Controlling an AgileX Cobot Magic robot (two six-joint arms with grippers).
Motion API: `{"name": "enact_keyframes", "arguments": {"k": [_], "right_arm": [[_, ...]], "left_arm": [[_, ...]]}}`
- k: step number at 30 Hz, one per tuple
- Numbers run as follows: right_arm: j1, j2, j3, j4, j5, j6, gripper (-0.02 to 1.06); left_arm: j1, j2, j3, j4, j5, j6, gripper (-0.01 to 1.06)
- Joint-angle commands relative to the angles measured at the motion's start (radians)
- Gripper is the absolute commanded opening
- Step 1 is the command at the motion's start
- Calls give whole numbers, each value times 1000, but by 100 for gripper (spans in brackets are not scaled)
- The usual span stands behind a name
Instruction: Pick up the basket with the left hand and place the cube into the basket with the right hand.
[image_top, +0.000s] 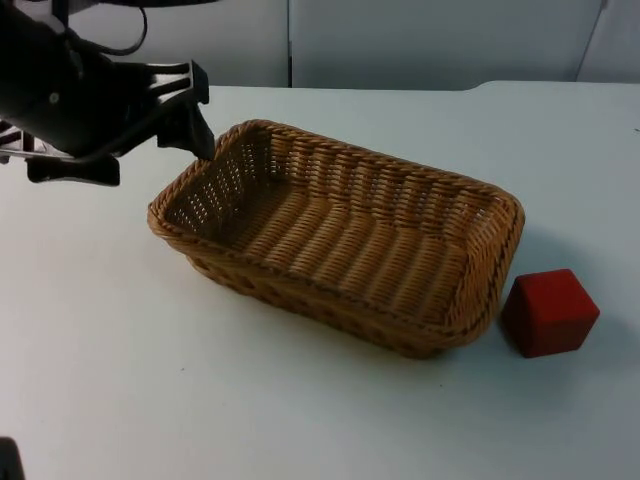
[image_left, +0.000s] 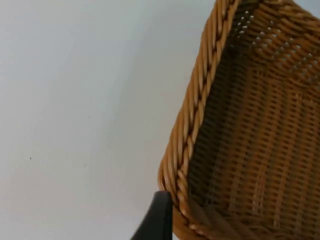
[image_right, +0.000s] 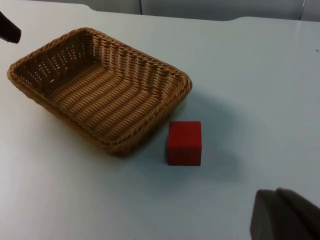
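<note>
Top view, reading left to right: my left gripper (image_top: 190, 115) sits at the basket's (image_top: 340, 235) far-left corner, spread wide, one finger (image_left: 157, 217) just outside the rim, placed to pinch the wall. Nothing is grasped; the basket rests on the table (image_top: 100, 340). The cube (image_top: 550, 312) stands just beside its right end, with bare table around it for my waiting right gripper (image_right: 287, 217), whose state I cannot tell.

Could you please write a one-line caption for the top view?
Left gripper at wicker basket's corner rim; red cube beside it.
</note>
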Motion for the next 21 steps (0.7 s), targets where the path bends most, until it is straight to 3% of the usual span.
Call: {"name": "enact_keyframes", "arguments": {"k": [1,4,9,18,21], "right_arm": [[-2,-2,5,5,-10,-1,0],[-2,-2,5,5,-10,-1,0],[-2,-2,5,5,-10,-1,0],[-2,-2,5,5,-10,-1,0],[-2,-2,5,5,-10,-1,0]], "left_arm": [[-1,5,-1,20,23,-54,81],[-1,44,-1,20,67,-125,81],[-1,116,-1,16,92,-141,81],[-1,170,-1,-67,35,-164,81],[-1,183,-1,-119,19,-164,73]]}}
